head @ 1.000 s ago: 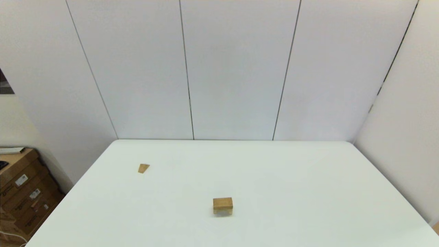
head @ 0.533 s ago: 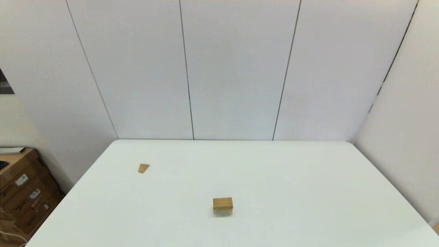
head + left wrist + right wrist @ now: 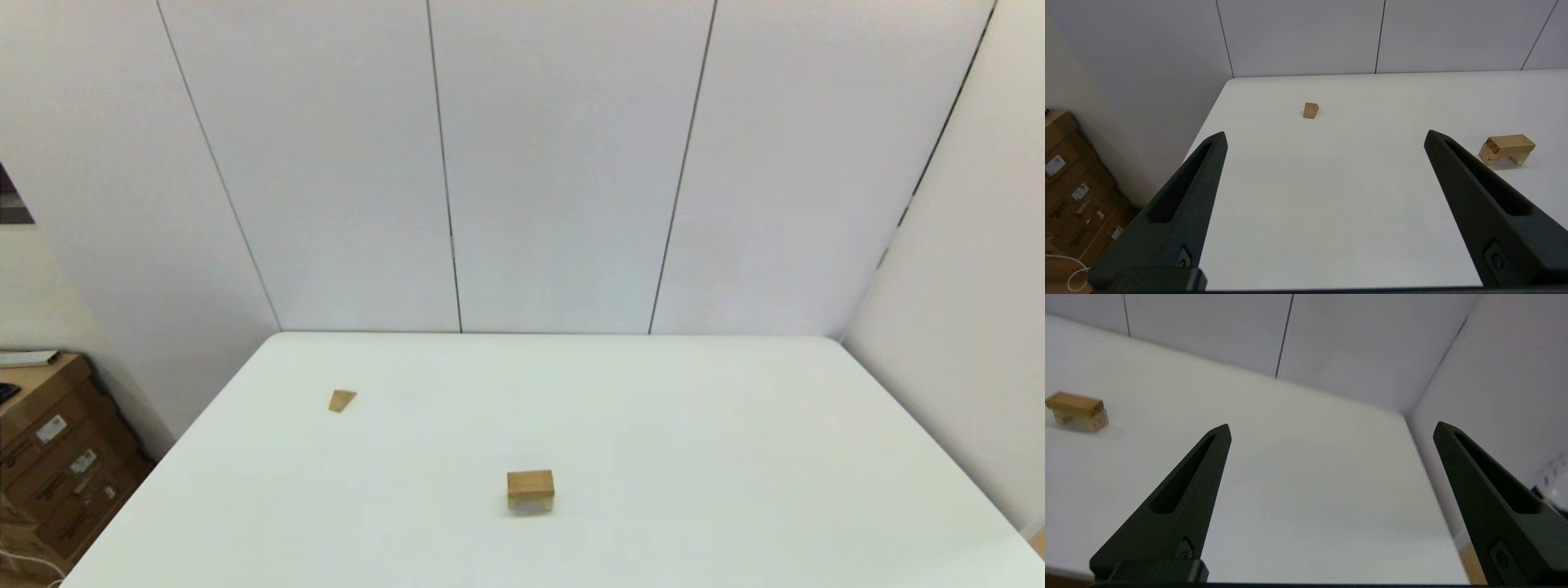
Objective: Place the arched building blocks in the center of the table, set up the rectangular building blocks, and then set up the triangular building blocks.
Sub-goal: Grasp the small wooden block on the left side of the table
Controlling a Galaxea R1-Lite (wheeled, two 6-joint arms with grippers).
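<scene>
Both grippers (image 3: 1325, 139) (image 3: 1331, 430) gape empty; rectangular block (image 3: 1511, 143) seemingly lies lengthwise atop the arch (image 3: 1490, 155).

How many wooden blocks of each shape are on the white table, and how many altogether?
Arched block: 1
Rectangular slab: 1, lying on top of the arched one
Triangular wedge: 1, apart from the other two
Total: 3
</scene>
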